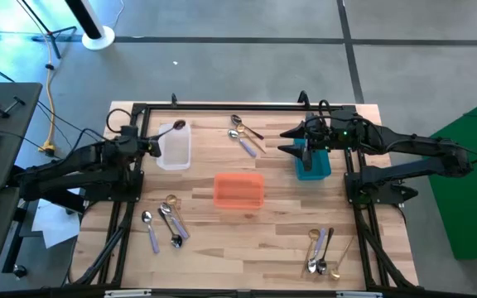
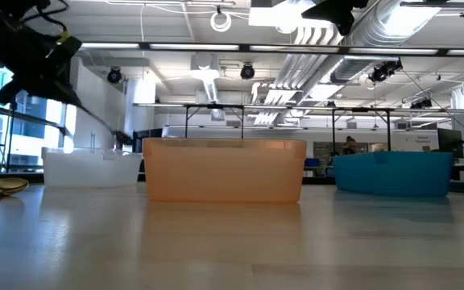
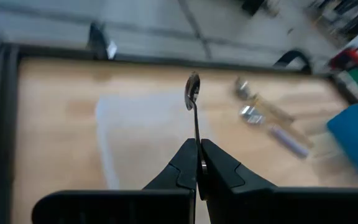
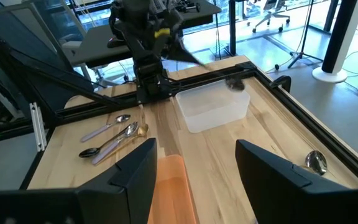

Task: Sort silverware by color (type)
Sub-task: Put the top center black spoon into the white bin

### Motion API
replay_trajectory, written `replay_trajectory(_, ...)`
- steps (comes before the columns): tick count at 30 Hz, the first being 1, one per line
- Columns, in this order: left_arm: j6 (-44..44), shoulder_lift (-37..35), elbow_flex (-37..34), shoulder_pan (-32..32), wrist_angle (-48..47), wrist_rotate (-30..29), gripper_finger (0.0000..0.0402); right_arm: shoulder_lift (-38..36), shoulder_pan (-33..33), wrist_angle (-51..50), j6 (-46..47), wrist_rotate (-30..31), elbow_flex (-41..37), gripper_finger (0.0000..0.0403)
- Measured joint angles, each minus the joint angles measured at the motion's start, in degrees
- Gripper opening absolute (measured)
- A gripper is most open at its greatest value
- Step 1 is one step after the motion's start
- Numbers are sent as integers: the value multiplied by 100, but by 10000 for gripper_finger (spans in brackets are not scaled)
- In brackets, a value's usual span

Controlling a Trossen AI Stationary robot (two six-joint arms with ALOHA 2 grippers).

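Orange bin (image 1: 238,189), teal bin (image 1: 313,163), black spoon (image 3: 193,93).

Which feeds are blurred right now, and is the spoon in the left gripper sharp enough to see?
Left wrist view: the table and the loose spoons beyond are smeared, but the left gripper and its black spoon read clearly, held over the clear bin. Right wrist view: crisp, with the right gripper open. Low view: the orange bin is soft-edged and the ceiling lights glare.
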Motion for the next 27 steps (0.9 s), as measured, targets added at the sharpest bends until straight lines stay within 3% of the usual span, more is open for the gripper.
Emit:
replay_trajectory(4,-284,9,-265,-46,103,243,0,0,1,0,59,-1,0,201)
replay_trajectory(11,-205,14,-291,-50,143,-321,0,0,3,0,142,-1,0,201)
replay_trajectory(18,-146,135,-291,-51,146,97,0,0,3,0,102,0,0,201)
replay_trajectory(27,-145,866,-293,-48,451,105,0,0,3,2,109,-2,0,201)
